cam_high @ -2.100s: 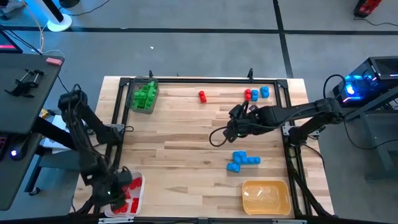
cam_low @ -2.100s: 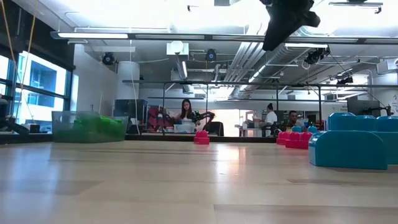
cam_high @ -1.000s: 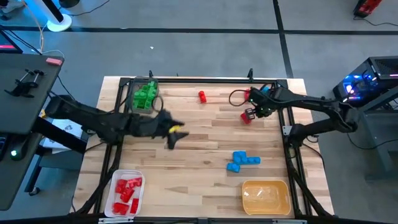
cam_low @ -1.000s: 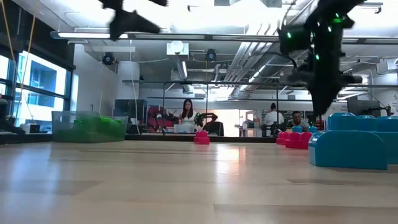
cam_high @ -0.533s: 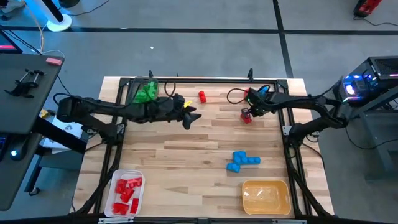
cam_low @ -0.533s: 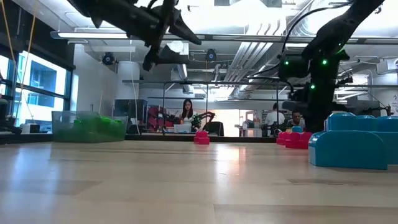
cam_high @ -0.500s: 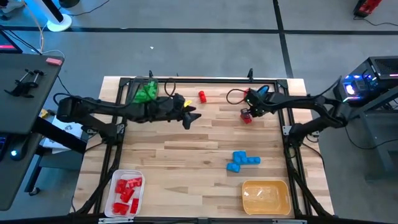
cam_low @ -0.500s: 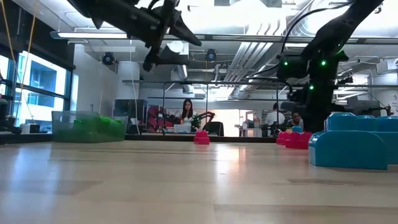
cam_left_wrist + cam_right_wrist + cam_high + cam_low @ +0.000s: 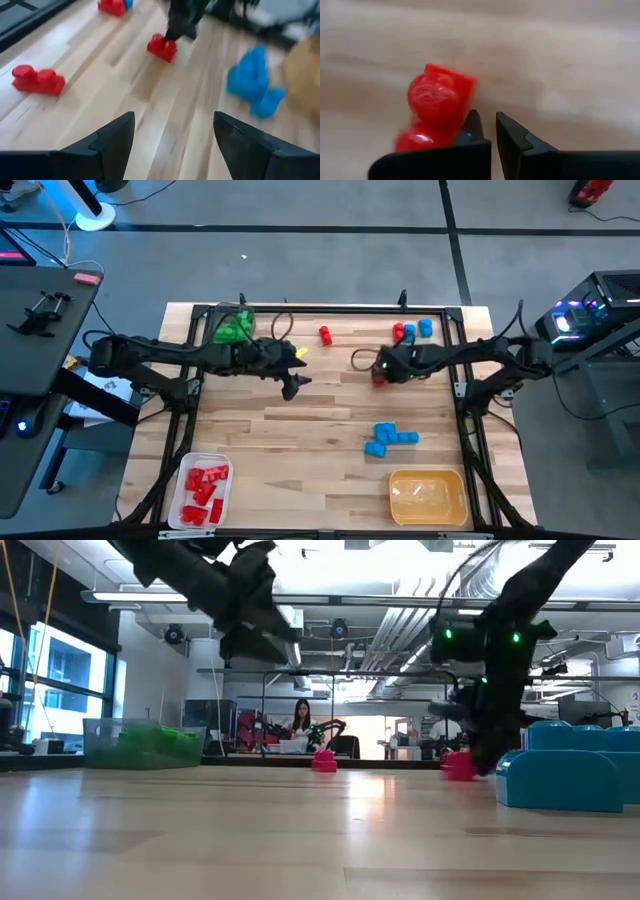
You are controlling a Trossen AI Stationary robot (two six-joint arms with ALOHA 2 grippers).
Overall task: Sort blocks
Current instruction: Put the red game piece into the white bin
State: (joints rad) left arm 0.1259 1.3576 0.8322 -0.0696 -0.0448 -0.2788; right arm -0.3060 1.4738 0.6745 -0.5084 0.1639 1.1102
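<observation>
A small red block (image 9: 437, 105) lies on the table right beside my right gripper (image 9: 487, 120), which is shut and down at the tabletop (image 9: 381, 370). My left gripper (image 9: 175, 120) is open and hovers above mid-table (image 9: 292, 388), touching nothing. A two-stud red block (image 9: 325, 335) lies near the far edge. Red and blue blocks (image 9: 412, 331) sit at the far right. A blue cluster (image 9: 390, 438) rests flat on the right half of the table. My right gripper touches the small red block with the outer side of one finger (image 9: 472, 127), against the block's side (image 9: 466, 105). The fingers point down from above, and the block is not between them. It rests on the table (image 9: 459, 766).
A tray of green blocks (image 9: 232, 330) stands at the far left corner, a white tray of red blocks (image 9: 205, 488) at the near left, and a yellow tray (image 9: 428, 496) at the near right. Bare wood lies between the arms. People show in the room beyond.
My right gripper came down and moved toward the table's left, and the small red block slid left with it. My left gripper swung out from the near left to mid-table, went toward the far edge, then drew back a little toward the near edge.
</observation>
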